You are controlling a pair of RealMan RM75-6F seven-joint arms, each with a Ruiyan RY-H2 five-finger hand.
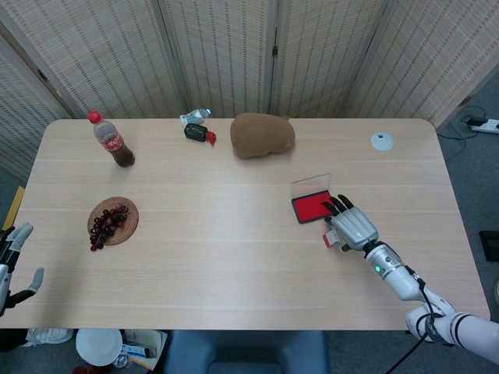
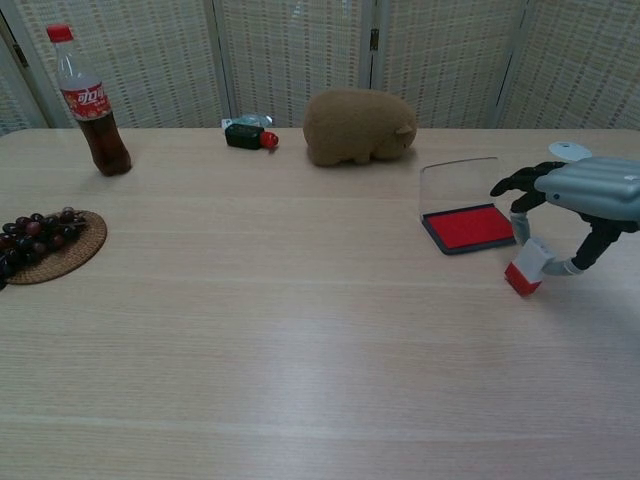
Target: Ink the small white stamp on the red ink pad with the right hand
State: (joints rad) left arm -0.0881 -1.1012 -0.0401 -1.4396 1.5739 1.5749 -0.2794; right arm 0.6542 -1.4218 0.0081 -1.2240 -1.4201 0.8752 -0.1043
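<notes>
The red ink pad [image 1: 309, 207] [image 2: 467, 228] lies open on the table right of centre, its clear lid [image 2: 457, 183] standing up behind it. My right hand [image 1: 352, 227] [image 2: 585, 189] hovers just right of and in front of the pad and pinches the small white stamp [image 2: 527, 267] [image 1: 330, 236]. The stamp's red face points down and sits at or just above the tabletop, clear of the pad. My left hand [image 1: 11, 259] hangs off the table's front left edge with fingers apart, holding nothing.
A brown plush animal [image 1: 263, 135] lies behind the pad. A cola bottle [image 1: 112, 140] stands at the back left, with a woven mat of dark grapes [image 1: 111, 221] in front of it. A small black and red item [image 1: 198, 132] and a white disc [image 1: 381, 141] sit near the far edge.
</notes>
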